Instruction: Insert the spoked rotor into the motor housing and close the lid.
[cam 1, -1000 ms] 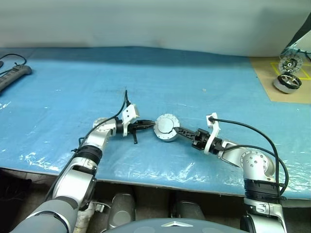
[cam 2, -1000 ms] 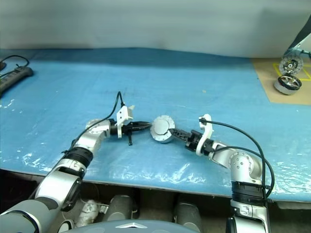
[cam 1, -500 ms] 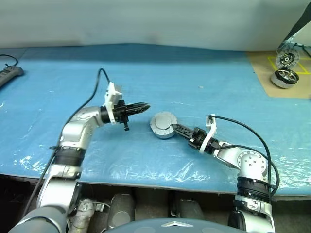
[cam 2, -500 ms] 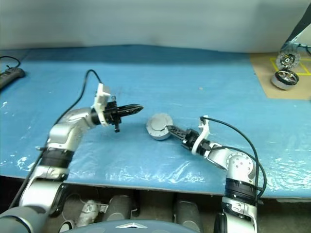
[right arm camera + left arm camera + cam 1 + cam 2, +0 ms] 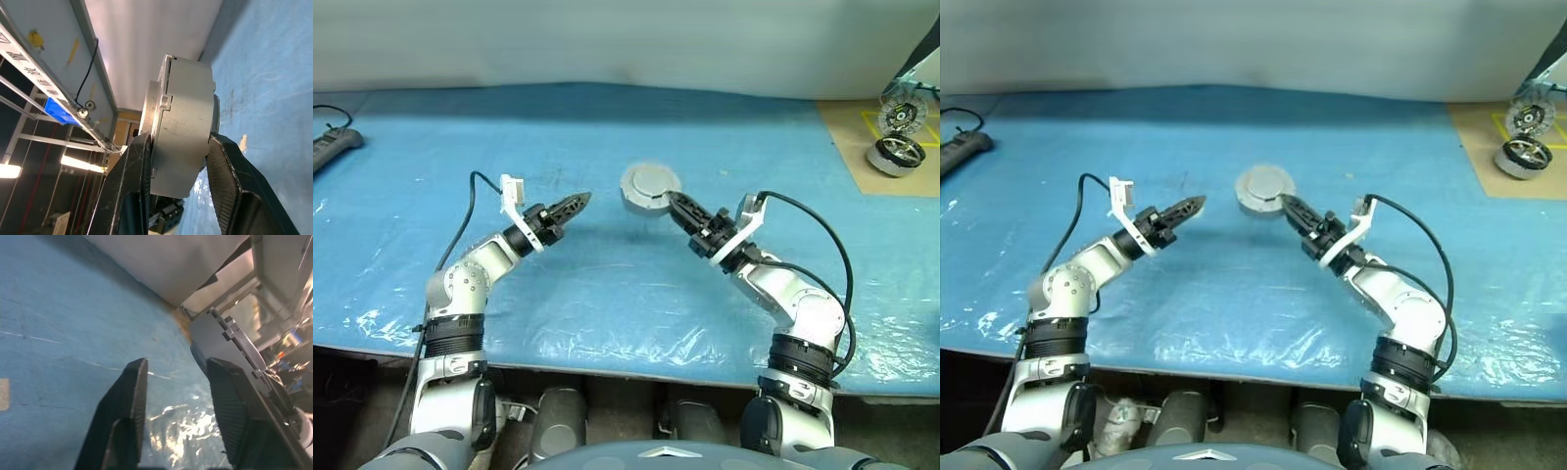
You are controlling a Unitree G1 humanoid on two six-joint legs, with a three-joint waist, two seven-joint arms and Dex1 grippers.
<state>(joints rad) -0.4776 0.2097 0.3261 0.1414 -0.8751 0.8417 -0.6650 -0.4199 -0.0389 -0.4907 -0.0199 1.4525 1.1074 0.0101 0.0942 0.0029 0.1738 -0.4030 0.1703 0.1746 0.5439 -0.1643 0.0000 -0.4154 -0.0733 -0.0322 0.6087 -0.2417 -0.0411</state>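
The motor housing (image 5: 651,186) is a round silver puck held up off the blue table cover, with my right gripper (image 5: 676,204) shut on its side. In the right wrist view the housing (image 5: 183,132) sits between the two black fingers (image 5: 134,186). The lid (image 5: 1265,183) lies closed on the housing, its plain grey face showing. The spoked rotor is hidden. To the left of the housing and apart from it, my left gripper (image 5: 579,201) is raised. Its fingers (image 5: 128,396) stand apart with nothing between them.
A blue plastic-covered sheet (image 5: 607,284) spreads over the table. At the far right a brown board (image 5: 862,127) carries a dark wheel-like part (image 5: 897,157) and another disc (image 5: 903,112). A power strip (image 5: 333,147) lies at the far left edge.
My right gripper has lifted the closed housing off the table. The left gripper has drawn back to the left, risen, and opened.
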